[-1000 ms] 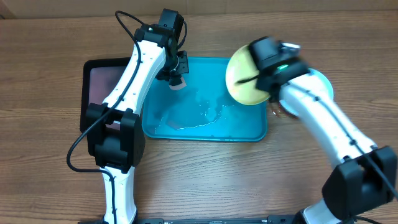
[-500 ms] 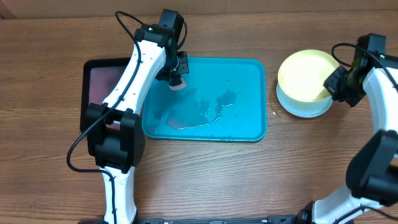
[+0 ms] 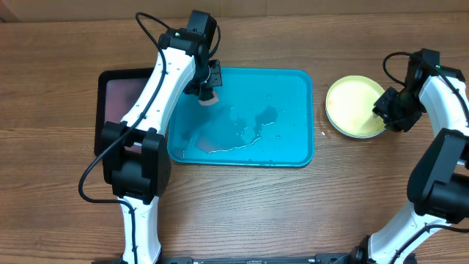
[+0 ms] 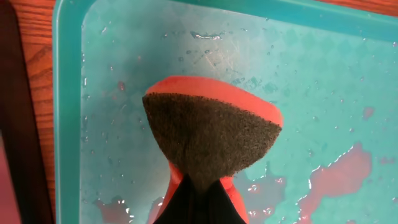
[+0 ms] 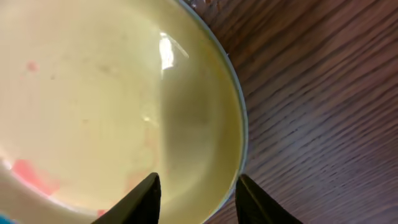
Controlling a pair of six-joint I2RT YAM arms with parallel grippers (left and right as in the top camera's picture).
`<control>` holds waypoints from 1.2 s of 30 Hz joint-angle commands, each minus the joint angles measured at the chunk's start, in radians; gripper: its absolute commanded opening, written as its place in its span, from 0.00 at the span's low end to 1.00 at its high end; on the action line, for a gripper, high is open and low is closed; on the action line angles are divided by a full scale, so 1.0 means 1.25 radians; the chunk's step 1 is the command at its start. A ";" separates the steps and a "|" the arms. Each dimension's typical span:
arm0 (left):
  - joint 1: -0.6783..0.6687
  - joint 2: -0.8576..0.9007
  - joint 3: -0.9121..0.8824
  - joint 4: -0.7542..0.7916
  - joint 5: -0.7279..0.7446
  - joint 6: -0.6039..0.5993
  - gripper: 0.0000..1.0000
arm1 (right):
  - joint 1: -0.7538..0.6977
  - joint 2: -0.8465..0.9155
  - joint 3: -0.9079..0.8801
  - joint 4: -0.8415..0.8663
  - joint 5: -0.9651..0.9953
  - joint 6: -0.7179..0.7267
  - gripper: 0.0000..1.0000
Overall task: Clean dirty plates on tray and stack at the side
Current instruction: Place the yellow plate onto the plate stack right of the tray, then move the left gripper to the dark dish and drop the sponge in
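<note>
As the left end effector (image 4: 194, 200) pinches a sponge (image 4: 211, 134), the right end effector (image 5: 196, 182) sits spread over a yellow-green plate (image 5: 93, 93).

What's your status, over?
Left gripper shut on sponge, over tray. Right gripper open at rim of yellow-green plate, lying right of tray, faint red smears inside. Tray wet, no plates on it. Nothing in the way.

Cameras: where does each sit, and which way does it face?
Overhead: above the table, facing straight down on tray, plate, left arm and right arm.
Left wrist: on the left arm, facing down at the sponge over the wet tray; left gripper at bottom edge.
Right wrist: on the right arm, facing down at the plate's rim; right gripper, open, at bottom edge.
Shared: tray, in overhead and left wrist.
</note>
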 commanded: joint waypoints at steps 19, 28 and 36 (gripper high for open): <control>0.070 -0.005 0.155 -0.338 -0.226 -0.356 0.04 | 0.227 -0.084 0.124 -0.053 -0.071 -0.072 0.61; 0.186 -0.005 0.031 -0.196 -0.247 -0.481 0.04 | 0.327 -0.084 0.124 -0.010 -0.068 -0.072 0.66; 0.219 -0.004 -0.101 -0.050 -0.248 -0.431 0.17 | 0.338 -0.084 0.124 -0.009 -0.069 -0.081 0.67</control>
